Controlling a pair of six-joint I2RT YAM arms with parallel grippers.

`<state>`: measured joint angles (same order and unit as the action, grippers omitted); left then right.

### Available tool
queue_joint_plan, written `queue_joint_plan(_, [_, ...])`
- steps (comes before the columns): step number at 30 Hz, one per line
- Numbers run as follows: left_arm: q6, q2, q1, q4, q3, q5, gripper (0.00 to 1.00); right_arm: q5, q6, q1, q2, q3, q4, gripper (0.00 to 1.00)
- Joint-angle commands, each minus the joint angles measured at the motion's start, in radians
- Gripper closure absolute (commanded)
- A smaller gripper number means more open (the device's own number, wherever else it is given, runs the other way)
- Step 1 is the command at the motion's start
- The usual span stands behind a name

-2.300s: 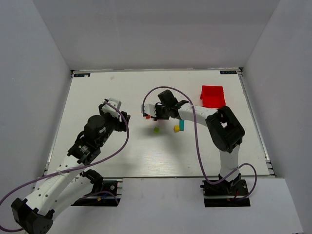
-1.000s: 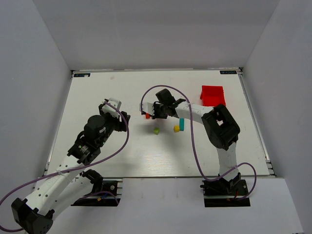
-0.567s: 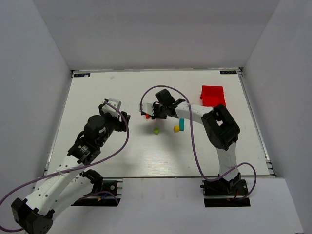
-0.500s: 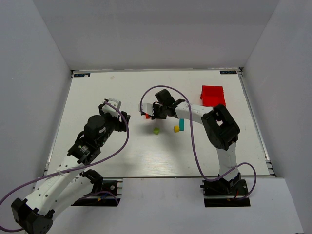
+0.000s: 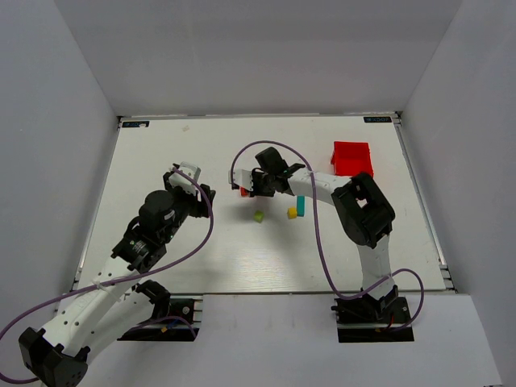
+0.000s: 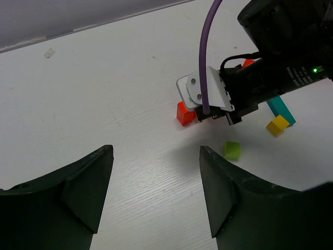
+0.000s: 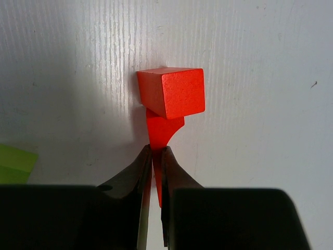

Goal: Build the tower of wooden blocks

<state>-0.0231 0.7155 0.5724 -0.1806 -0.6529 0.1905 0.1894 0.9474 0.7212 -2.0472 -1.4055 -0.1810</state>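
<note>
My right gripper is shut on a thin red arch piece. The arch's far end meets an orange cube on the white table. In the top view the right gripper is at the table's middle, with the orange cube at its tip. A lime-green cube, a yellow cube and a teal bar lie just nearer. My left gripper is open and empty, above bare table left of the blocks. It shows in the top view too.
A red plastic bin stands at the back right. The right arm's purple cable loops above the blocks. White walls close in the table on three sides.
The right gripper has shifted slightly left and back, still holding the red arch at the orange cube. The left arm has not moved.
</note>
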Motion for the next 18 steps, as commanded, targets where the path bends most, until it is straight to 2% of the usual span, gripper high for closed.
queue_joint_plan(1, [0.003,-0.005,-0.003,-0.007,-0.004,-0.016,0.23,0.001,-0.022,0.006,-0.018,-0.036,0.012,1.0])
queue_joint_plan(18, [0.003,-0.005,-0.003,-0.007,-0.004,-0.016,0.23,0.01,-0.018,0.009,-0.018,-0.033,0.008,1.0])
